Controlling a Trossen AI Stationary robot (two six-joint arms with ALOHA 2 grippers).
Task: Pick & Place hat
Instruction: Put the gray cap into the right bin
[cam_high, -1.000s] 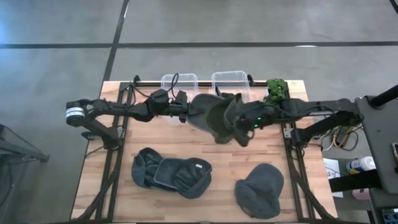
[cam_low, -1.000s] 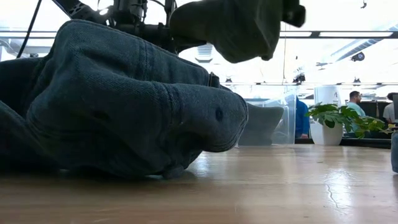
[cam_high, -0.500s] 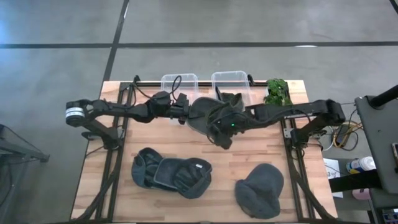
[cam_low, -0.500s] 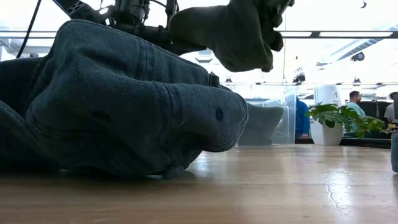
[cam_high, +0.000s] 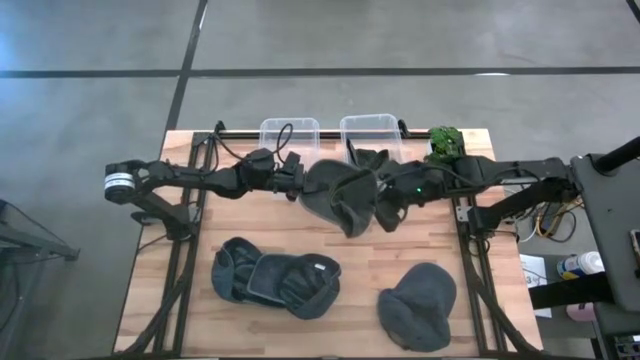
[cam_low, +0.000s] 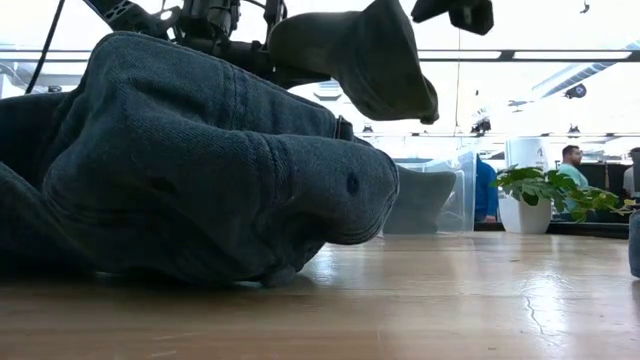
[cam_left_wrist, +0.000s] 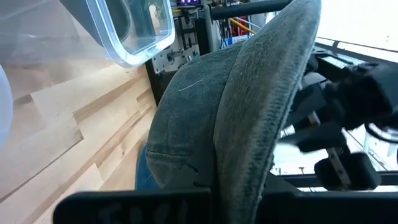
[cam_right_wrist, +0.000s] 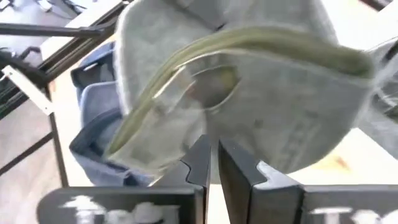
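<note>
Since half a second ago my right gripper (cam_high: 386, 207) has been backing out of the hat and is now sitting just off its right flank. In the low view it is hanging clear above and beside the crown, not touching. Its fingers (cam_right_wrist: 233, 163) are pressed together with nothing between them. My left gripper (cam_high: 298, 184) is clamping the grey-green hat (cam_high: 335, 192) by its edge and holding it up in the air between the two grippers, well above the table (cam_high: 440, 235).

Room to move is lying mostly on the near side of both grippers, where a band of bare wood is running across the table. Behind them the far table edge is close, and the side rails are standing outboard of each arm.

The hat is hanging tilted, crown sagging down and toward the right gripper, with a stitched brim edge running past the left fingers — in the left wrist view that brim (cam_left_wrist: 267, 112) is standing on edge right at the jaw line.

Just beyond the left gripper a clear bin (cam_high: 289, 131) is sitting, and a second clear bin (cam_high: 372, 127) is directly behind the hat. A small plant (cam_high: 445, 143) is standing behind the right arm. Below and nearer to me than the left gripper a blue denim hat (cam_high: 275, 280) is lying crumpled — it is filling the low view's foreground. A grey beanie (cam_high: 418, 305) is lying nearer than the right gripper.
</note>
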